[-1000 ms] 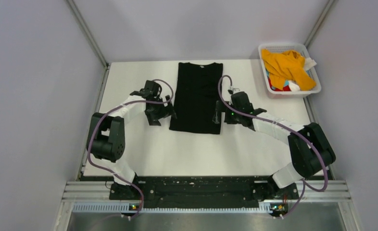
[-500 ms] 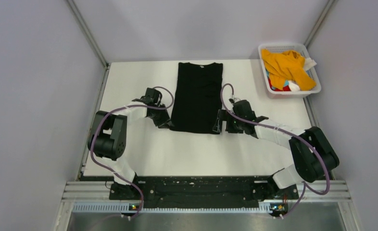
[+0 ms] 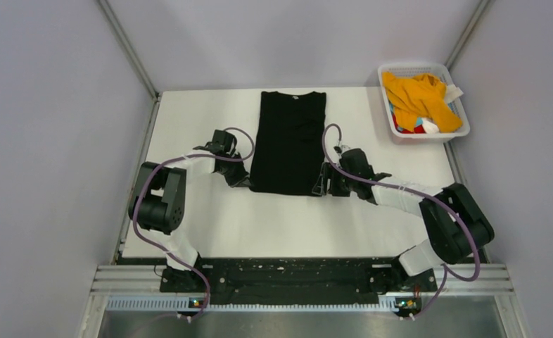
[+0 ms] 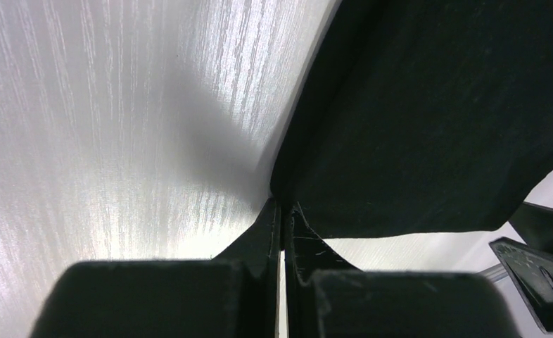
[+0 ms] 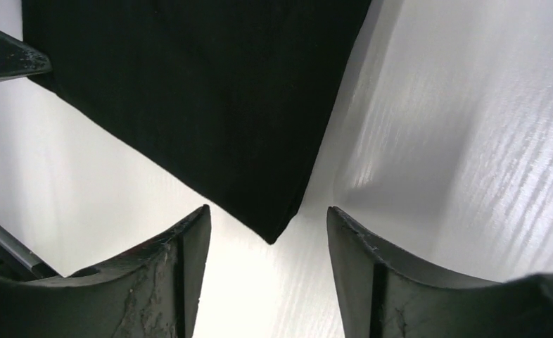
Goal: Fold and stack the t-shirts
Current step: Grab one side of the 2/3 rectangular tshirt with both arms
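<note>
A black t-shirt [image 3: 288, 141], folded into a long narrow strip, lies flat in the middle of the white table [image 3: 189, 127]. My left gripper [image 3: 243, 181] sits at the shirt's near-left corner. In the left wrist view its jaws [image 4: 283, 205] are shut, with the edge of the black cloth [image 4: 428, 105] pinched at their tips. My right gripper [image 3: 323, 184] is at the near-right corner. It is open [image 5: 267, 211], one finger on each side of the cloth corner [image 5: 270, 236], not touching it. An orange-yellow t-shirt [image 3: 418, 95] lies bunched in the basket.
The white mesh basket [image 3: 428, 136] stands at the table's far right corner, with bits of red, blue and white cloth under the orange-yellow shirt. Grey walls close in both sides of the table. The right gripper's fingers [image 4: 534, 260] show low on the right in the left wrist view.
Both grippers have moved toward me along the shirt's sides to its near corners. The left jaws have closed on the cloth. The right jaws have narrowed.
</note>
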Motion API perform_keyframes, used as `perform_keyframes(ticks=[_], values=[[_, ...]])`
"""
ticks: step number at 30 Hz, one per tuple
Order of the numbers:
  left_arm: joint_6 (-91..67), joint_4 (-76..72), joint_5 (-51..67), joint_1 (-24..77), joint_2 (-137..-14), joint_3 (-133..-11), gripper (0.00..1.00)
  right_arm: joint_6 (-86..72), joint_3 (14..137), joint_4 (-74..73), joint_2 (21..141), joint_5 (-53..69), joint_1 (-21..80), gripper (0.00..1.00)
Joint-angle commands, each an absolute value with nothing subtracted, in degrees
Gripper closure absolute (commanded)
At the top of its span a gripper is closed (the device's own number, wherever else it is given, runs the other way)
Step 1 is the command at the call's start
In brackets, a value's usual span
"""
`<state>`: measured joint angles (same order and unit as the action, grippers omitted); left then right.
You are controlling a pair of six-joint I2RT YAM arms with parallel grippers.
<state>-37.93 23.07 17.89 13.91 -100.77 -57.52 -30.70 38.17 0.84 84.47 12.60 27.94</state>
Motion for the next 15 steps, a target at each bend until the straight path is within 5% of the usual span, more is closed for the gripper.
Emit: perform_keyframes(ticks=[1, 6, 11, 15], values=[[-37.26, 24.02, 14.6, 13.88, -100.66, -55.08, 1.0, -30.82, 40.38, 4.3, 88.56, 14.81, 28.46, 0.43], [-38.1, 22.8, 15.49, 13.89, -100.66, -54.45, 1.0, -28.71, 41.82, 1.99, 92.13, 11.71, 30.53, 0.57], [-38.49, 23.38, 15.46, 13.89, -99.43, -54.05, 1.0, -27.53, 42.28, -1.77, 91.53, 9.22, 31.7, 1.0], [-38.82, 23.83, 13.66, 13.93, -94.07, -51.71, 1.0, -26.04, 40.54, -4.87, 87.38, 11.38, 32.12, 1.0]])
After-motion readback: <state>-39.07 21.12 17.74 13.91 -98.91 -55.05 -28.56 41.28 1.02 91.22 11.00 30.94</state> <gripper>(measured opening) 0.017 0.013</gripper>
